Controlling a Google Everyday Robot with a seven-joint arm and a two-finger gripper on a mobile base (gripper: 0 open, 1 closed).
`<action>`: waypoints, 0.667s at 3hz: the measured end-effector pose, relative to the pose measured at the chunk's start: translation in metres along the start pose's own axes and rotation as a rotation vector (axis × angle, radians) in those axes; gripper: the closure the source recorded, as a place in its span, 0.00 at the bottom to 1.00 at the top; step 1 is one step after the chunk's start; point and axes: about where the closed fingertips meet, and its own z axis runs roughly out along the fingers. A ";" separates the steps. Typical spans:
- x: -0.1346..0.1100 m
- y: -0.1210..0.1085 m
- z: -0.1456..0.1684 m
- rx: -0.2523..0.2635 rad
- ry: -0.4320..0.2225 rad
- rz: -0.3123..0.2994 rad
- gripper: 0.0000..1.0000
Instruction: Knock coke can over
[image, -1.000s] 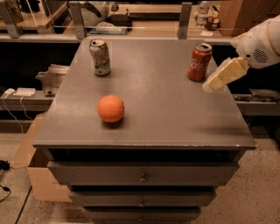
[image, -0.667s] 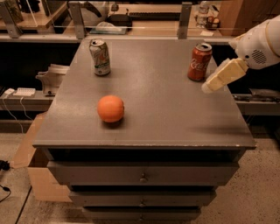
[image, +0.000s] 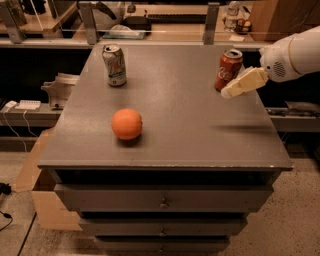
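Note:
The coke can (image: 228, 70), red with white script and a silver top, stands upright at the far right of the grey cabinet top (image: 190, 125). My gripper (image: 239, 84), cream-coloured on a white arm, reaches in from the right edge. It hovers well above the surface, and its tip lies against or just in front of the can's lower right side. I cannot tell whether it touches the can.
A white-and-green drink can (image: 115, 65) stands at the far left of the top. An orange (image: 127, 124) lies left of centre toward the front. Drawers (image: 162, 202) face me below. A shelf with clutter (image: 150, 25) runs behind the cabinet.
My gripper has moved a little to the left, closing the gap to the coke can's right side. The can, orange and other can have not moved.

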 end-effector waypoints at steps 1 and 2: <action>-0.001 -0.015 0.024 0.013 -0.085 0.061 0.00; 0.000 -0.022 0.046 0.002 -0.180 0.122 0.00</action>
